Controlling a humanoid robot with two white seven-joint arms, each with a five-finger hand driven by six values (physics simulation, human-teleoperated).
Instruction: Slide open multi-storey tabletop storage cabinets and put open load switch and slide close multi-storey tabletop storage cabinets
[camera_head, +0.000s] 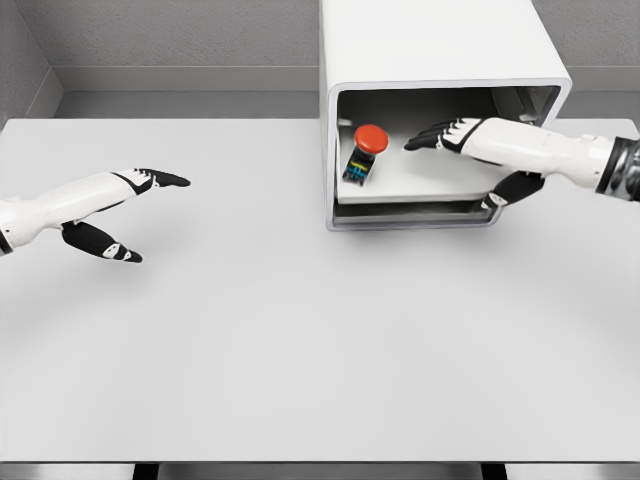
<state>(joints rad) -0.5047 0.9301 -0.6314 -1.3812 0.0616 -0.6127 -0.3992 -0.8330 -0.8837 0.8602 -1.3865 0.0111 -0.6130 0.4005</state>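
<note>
A white tabletop storage cabinet (440, 45) stands at the back of the table, its drawer (420, 180) slid out toward me. Inside the drawer lies the load switch (364, 152), a small black body with a red round button on top. My right hand (440, 135) reaches into the drawer from the right, fingers extended and spread, fingertips a short gap right of the switch and holding nothing; its thumb hangs below the drawer's front edge. My left hand (135, 205) hovers over the table at the left, open and away from the cabinet.
The white table (300, 340) spreads wide in front of the cabinet, with its front edge near the bottom of the view. A grey wall runs behind the table.
</note>
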